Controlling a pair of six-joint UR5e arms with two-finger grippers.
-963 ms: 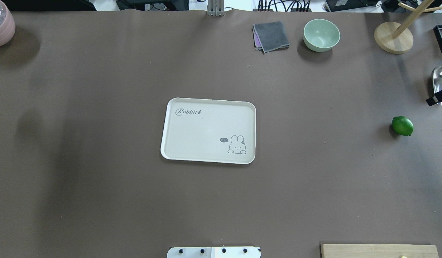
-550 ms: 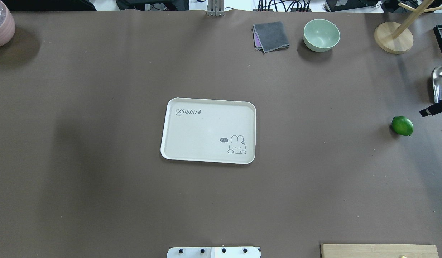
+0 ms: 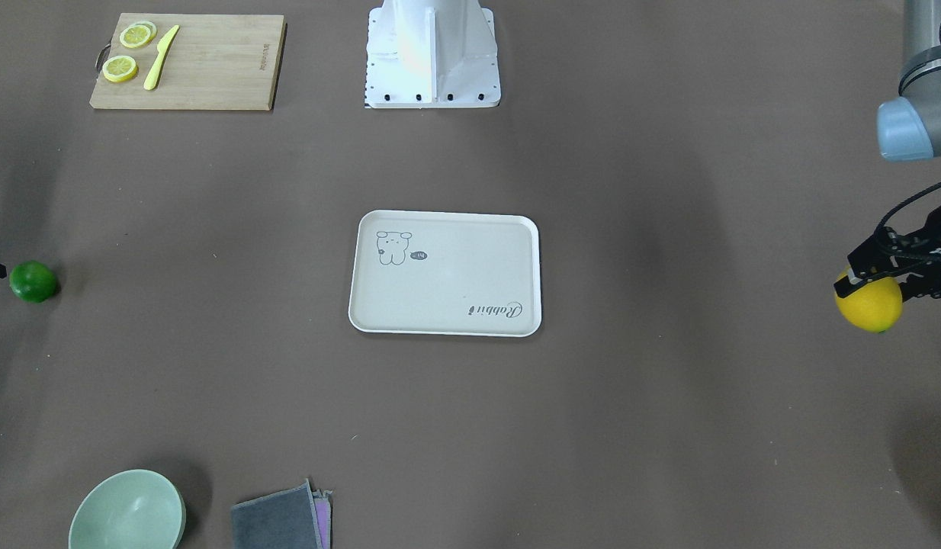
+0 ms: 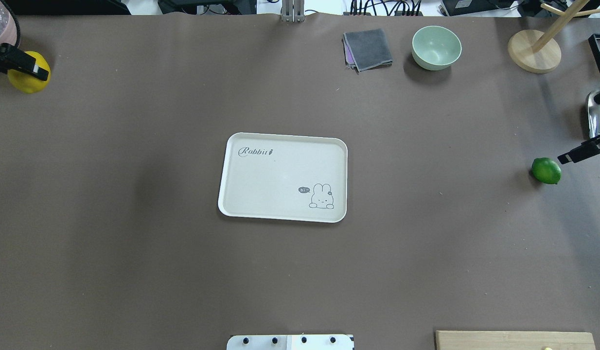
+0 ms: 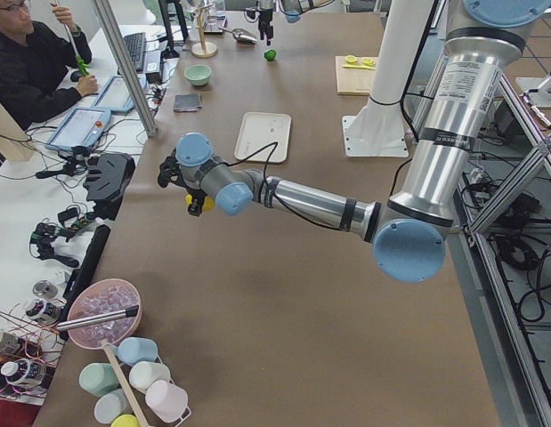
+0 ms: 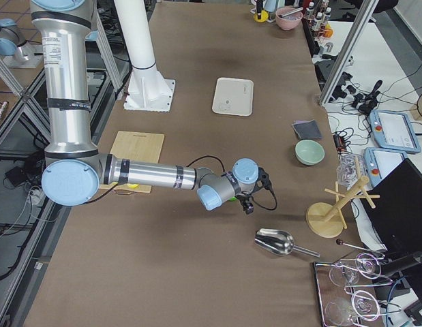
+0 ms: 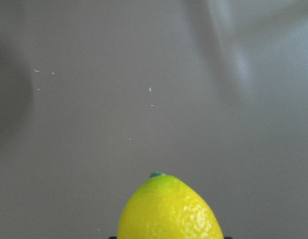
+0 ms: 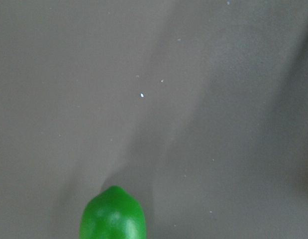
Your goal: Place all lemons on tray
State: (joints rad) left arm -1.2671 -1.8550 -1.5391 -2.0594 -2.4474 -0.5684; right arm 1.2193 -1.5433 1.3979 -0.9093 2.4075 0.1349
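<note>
Left gripper clamps the yellow lemon well away from the tray; best carry it level and let go low, so it can't roll off.

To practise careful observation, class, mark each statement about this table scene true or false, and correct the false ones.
1. The tray holds no fruit. True.
2. The green lemon sits in the mint-green bowl. False: it lies on the table; the bowl is empty.
3. The left gripper holds the yellow lemon. True.
4. Three lemon slices lie on the cutting board. False: two slices, beside a yellow knife.
</note>
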